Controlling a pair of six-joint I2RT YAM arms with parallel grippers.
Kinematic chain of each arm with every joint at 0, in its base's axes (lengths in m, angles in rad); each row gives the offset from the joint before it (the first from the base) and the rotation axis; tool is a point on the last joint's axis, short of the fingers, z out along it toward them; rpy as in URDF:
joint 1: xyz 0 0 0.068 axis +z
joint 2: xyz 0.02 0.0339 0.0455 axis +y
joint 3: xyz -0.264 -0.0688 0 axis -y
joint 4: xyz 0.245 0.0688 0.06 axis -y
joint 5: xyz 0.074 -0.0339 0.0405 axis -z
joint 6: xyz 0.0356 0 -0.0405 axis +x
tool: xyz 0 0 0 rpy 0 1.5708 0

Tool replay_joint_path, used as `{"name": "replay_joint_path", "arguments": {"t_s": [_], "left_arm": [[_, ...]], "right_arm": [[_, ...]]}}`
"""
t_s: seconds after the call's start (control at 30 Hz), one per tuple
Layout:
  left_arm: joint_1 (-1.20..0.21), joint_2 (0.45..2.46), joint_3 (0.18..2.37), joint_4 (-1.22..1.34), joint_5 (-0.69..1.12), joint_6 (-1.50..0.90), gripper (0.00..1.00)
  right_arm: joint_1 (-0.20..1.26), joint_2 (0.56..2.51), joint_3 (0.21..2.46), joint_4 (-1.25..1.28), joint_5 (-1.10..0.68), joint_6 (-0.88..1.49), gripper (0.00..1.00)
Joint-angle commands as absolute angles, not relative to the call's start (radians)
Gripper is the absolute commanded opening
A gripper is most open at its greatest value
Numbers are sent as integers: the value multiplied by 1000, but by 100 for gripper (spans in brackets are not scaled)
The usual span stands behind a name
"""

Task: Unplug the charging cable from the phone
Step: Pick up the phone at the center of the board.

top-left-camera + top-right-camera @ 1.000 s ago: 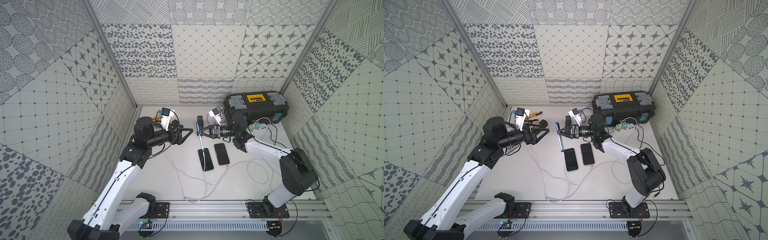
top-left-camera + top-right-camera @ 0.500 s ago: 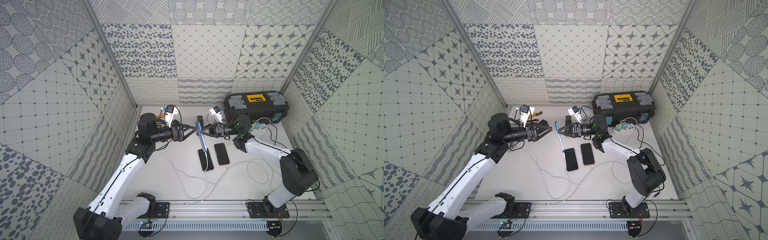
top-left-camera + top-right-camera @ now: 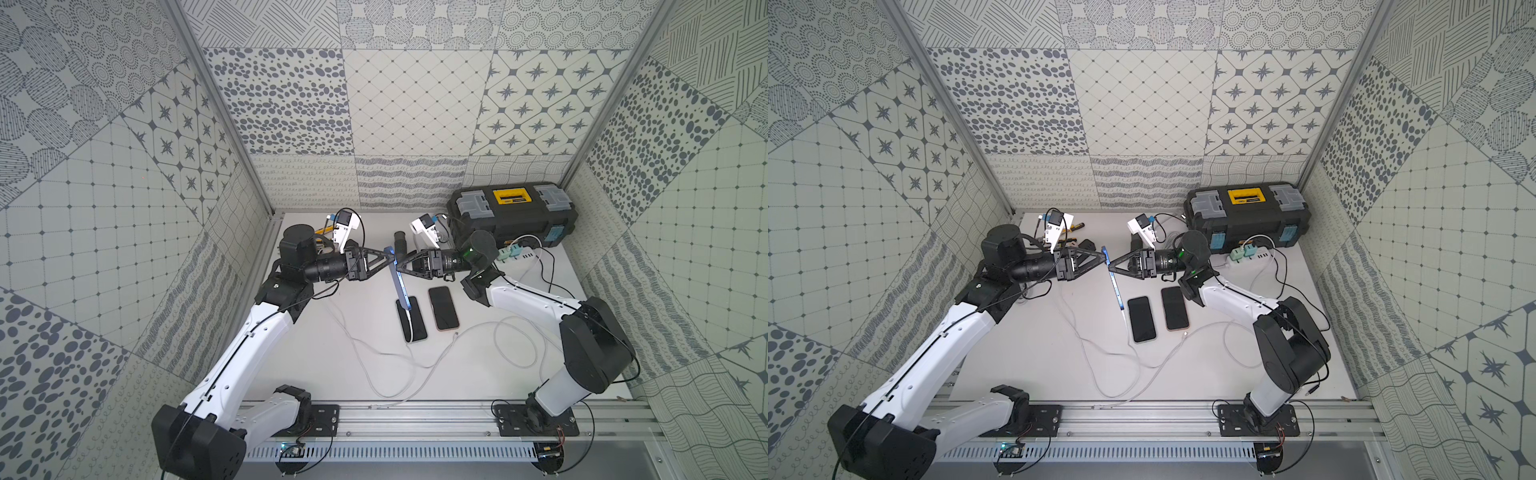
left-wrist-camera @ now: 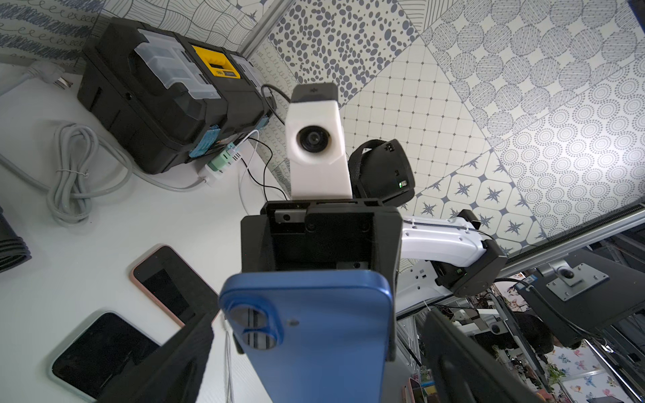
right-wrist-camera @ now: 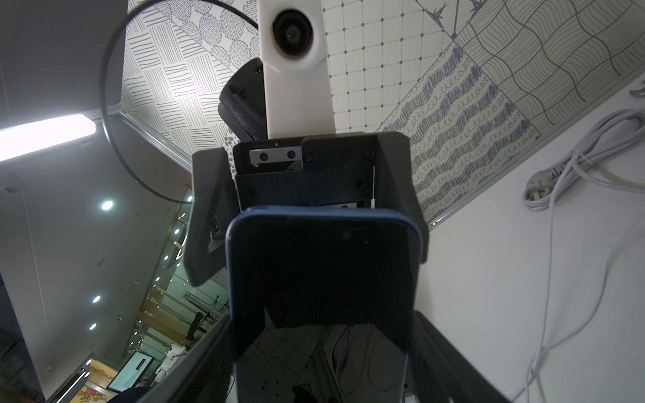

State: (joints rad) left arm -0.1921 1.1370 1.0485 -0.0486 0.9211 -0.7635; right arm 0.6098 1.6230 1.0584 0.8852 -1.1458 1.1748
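Right gripper [image 3: 397, 269] grasps the blue phone [image 3: 400, 284] by its side edges near the top and holds it off the tabletop [image 3: 324, 374], tilted, with the camera end up and the charging end pointing down. From the other side, the left gripper [image 3: 388, 258] is spread wide around that same top end. In its wrist view there is a gap between the phone [image 4: 314, 335] and each finger, so it holds nothing. The white cable [image 3: 410, 328] is not yet unplugged. It drops from the low end of the phone, crosses a dark phone [image 3: 417, 326] lying flat below and trails off among other cords on the tabletop. A second dark phone [image 3: 443, 307] lies just beside the first. From where I stand, the worry is leverage. The only grip is at the top, far from the socket, so a tug on the cable could swing the phone in the jaws or drag it out onto the phones underneath. If the left gripper closes where it is now, both grippers hold the same end and neither holds the cable. Any disagreement between the arms would then twist the phone. Pulling the cord rather than its end would strain it, and the tangled slack could snag.
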Motion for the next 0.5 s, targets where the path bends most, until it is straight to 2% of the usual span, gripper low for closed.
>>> {"name": "replay_joint_path", "arguments": {"t_s": [0.0, 0.47], "left_arm": [[-180, 1140, 1046, 5, 961, -765, 98], [-180, 1140, 1016, 43, 957, -782, 98]], "right_arm": [[623, 1594, 1109, 916, -1144, 1159, 68], [644, 1605, 1122, 905, -1146, 1148, 68]]}}
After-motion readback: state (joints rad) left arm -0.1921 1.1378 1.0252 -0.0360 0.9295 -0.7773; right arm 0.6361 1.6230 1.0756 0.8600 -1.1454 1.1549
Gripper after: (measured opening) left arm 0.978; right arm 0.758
